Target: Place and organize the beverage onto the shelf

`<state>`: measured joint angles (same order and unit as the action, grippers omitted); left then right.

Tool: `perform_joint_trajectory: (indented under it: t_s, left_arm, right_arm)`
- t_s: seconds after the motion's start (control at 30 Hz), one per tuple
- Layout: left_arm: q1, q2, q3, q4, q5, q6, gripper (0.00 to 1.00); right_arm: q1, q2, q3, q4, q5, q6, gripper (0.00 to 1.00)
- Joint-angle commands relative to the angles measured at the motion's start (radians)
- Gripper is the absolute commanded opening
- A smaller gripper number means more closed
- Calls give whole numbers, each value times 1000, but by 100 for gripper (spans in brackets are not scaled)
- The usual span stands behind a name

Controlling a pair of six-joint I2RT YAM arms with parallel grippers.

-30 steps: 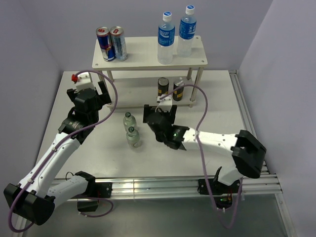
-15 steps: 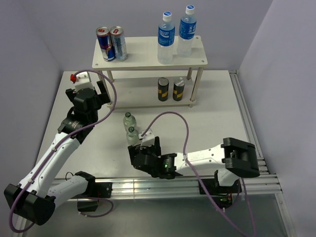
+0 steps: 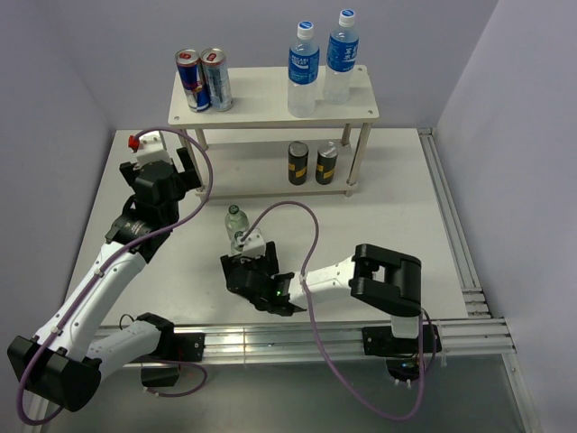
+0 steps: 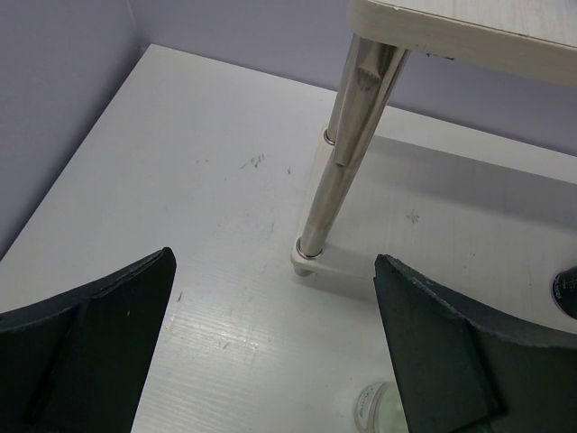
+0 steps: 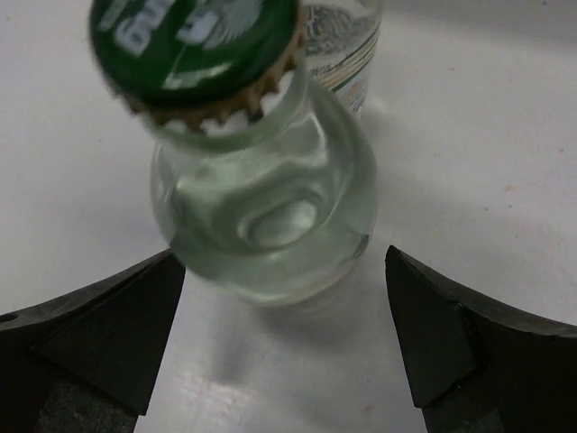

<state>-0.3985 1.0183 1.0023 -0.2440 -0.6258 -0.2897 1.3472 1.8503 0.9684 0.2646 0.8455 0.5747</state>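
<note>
Between the right gripper fingers stands one bottle.

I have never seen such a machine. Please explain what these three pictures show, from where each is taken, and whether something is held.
Two white robot arms are bolted to a table. The wide picture looks down from above; the other two come from cameras on the wrists, so the dark shapes are fingers. The shelf carries two blue-labelled bottles and two blue-and-silver cans on top, two dark cans below. Two green-capped bottles stand on the table. The right gripper is open around the nearer bottle; the left gripper is open and empty.
</note>
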Motion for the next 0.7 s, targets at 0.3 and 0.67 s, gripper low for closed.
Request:
perform_joint_trajectory:
  t_s: [0.3,0.67]
  left_arm:
    - [-3,52,25,0,29,-66,99]
    - [-209,22,-153,1,-21,-308,99]
  right_arm:
    - [-80,1,-52,259,142,-62,41]
    - [-115,-167,-102,72,201,-19,4]
